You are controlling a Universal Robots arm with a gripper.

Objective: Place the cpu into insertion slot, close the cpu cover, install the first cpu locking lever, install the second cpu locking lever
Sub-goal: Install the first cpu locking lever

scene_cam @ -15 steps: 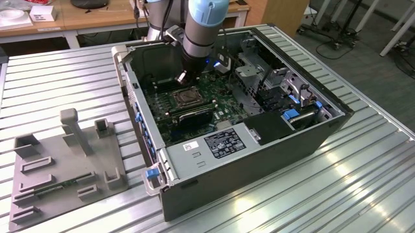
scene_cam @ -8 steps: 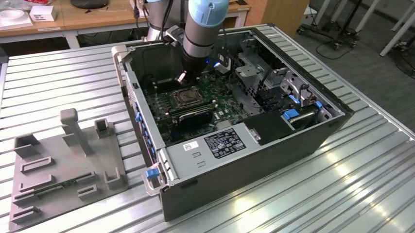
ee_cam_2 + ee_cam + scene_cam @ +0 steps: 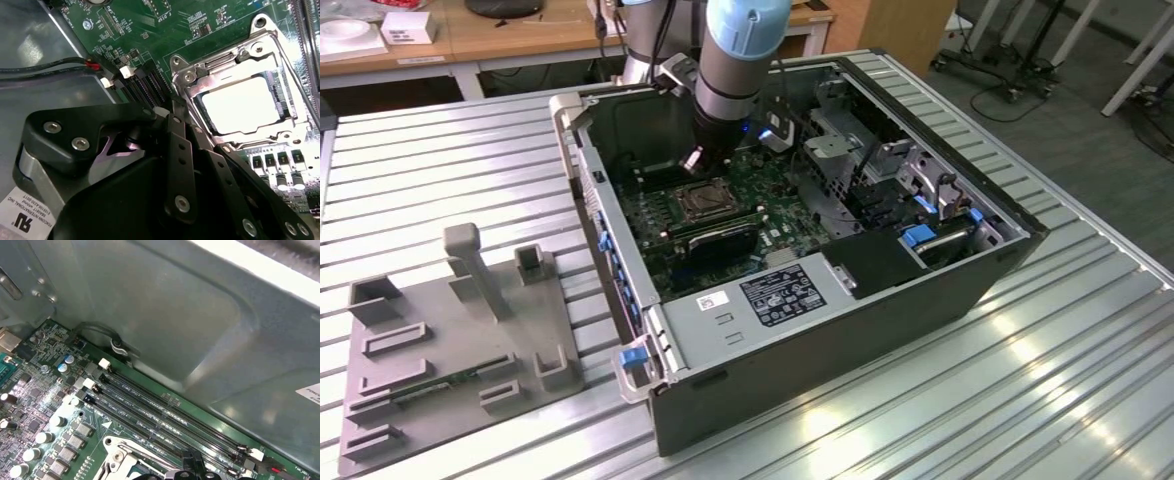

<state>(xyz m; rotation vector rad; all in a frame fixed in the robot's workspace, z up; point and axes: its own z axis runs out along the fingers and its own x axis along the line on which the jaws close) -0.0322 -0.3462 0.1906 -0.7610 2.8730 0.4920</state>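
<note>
Tool down inside the case, beside the socket

Hovering low over the green board: tool (image 3: pixel 172 112) just beside the insertion slot (image 3: pixel 240 100), linkage bars drawn in toward a narrow tip, pressed fully together with nothing between. Cpu (image 3: pixel 242 102) already seated, bright metal top showing through the window of the cpu cover (image 3: pixel 185 75), which lies flat over the socket. Silver lever wire running along the frame edge nearest the tool. In the exterior view, arm reaching straight down into the computer case (image 3: pixel 987 290), socket (image 3: pixel 698 203) just below the wrist. Memory slots (image 3: pixel 165 415) and a black cable (image 3: pixel 45 65) crowding close by; grey fixture (image 3: pixel 454 340) well apart on the surface.
</note>
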